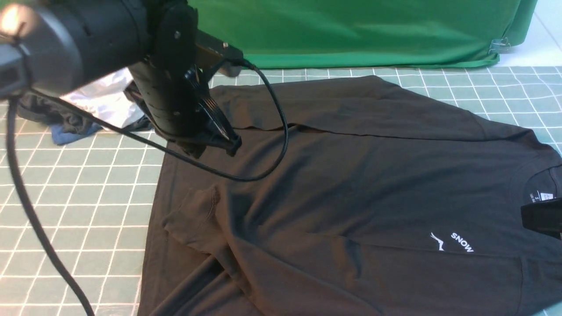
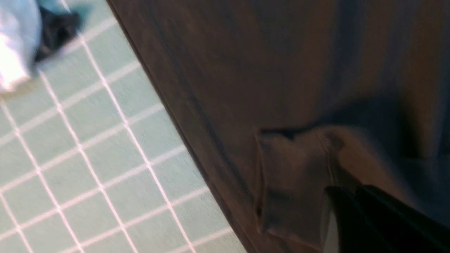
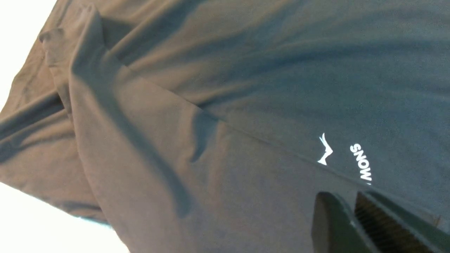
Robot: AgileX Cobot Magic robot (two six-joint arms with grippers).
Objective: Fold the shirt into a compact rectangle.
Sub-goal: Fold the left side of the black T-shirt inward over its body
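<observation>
One green gridded mat [image 1: 79, 197] — green backdrop cloth [image 1: 351, 30] behind, shirt [image 1: 351, 175] across

I see a black shirt [image 1: 351, 175] with white print [image 1: 461, 242], a pale green mat [image 1: 79, 197] gridded white, and a green backdrop [image 1: 351, 30].

shirt [image 1: 351, 175] chest print [image 1: 462, 242]: "SNOW" | neck label [image 1: 544, 196]: too small to read

Shirt [image 2: 281, 70]: black, one cuff [image 2: 291, 175] folded onto it, on green gridded bench [image 2: 88, 158]. Pincer [image 2: 346, 193]: dark tips by the cuff. White garment [image 2: 14, 45] and dark cloth [image 2: 56, 30], blurred, off the shirt's edge.
</observation>
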